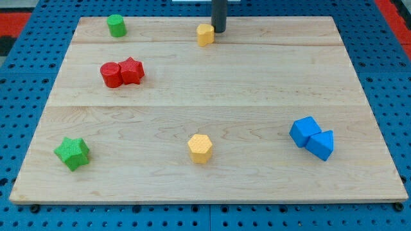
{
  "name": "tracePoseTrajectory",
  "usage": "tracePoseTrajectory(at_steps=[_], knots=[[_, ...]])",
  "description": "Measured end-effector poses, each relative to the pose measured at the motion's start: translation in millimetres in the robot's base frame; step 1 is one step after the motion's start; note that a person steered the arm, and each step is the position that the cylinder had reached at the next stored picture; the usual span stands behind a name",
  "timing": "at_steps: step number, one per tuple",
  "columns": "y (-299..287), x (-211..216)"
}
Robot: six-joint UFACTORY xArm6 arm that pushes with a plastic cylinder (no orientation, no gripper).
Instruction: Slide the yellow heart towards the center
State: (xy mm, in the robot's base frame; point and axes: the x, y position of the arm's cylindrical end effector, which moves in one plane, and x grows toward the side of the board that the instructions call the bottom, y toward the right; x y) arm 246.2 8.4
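Note:
A small yellow block point(205, 34), which looks like the heart, sits near the view's top edge of the wooden board point(212, 83), just left of the middle. My tip point(219, 31) stands right beside it, on its right and slightly above, touching or almost touching it. A second yellow block point(200, 148), with a hexagon-like outline, lies low on the board near the middle.
A green cylinder point(116, 25) is at the top left. A red cylinder point(110, 74) and a red star point(132, 70) touch at the left. A green star point(72, 153) is at the bottom left. A blue cube point(304, 131) and a blue triangle point(321, 145) touch at the right.

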Motion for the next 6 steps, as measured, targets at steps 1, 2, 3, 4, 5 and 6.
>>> tracePoseTrajectory(at_steps=[1,2,3,4,5,6], knots=[[-36,1],[-38,-1],[-53,2],[-65,10],[-65,31],[-65,45]])
